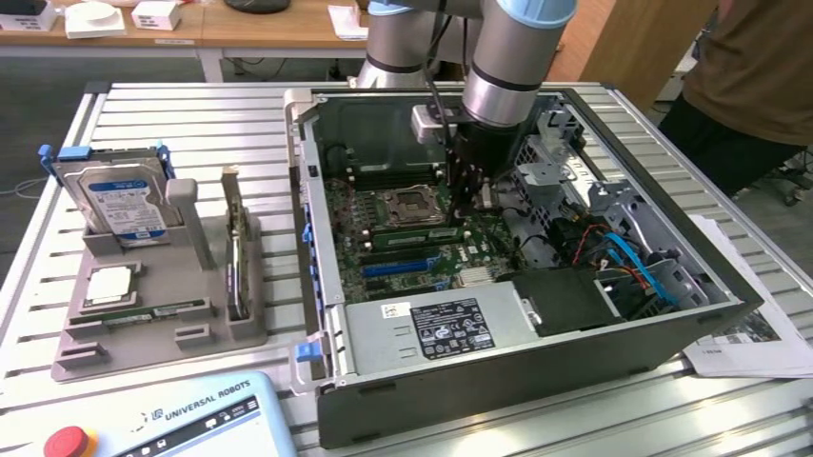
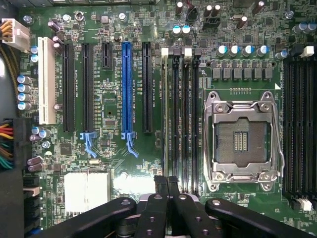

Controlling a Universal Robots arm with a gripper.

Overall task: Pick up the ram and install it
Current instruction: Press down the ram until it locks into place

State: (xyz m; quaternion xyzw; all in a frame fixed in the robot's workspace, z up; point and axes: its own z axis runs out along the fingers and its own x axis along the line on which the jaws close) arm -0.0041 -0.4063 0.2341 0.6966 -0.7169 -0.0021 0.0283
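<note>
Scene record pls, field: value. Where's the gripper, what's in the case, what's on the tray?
gripper: shut, inside the open case, just above the motherboard
case: lying on its side, panel off
nearest to gripper: memory slots, beside the CPU socket
CPU socket: empty
held item: none
tray: exterior view's left, holds hard drive upright
</note>
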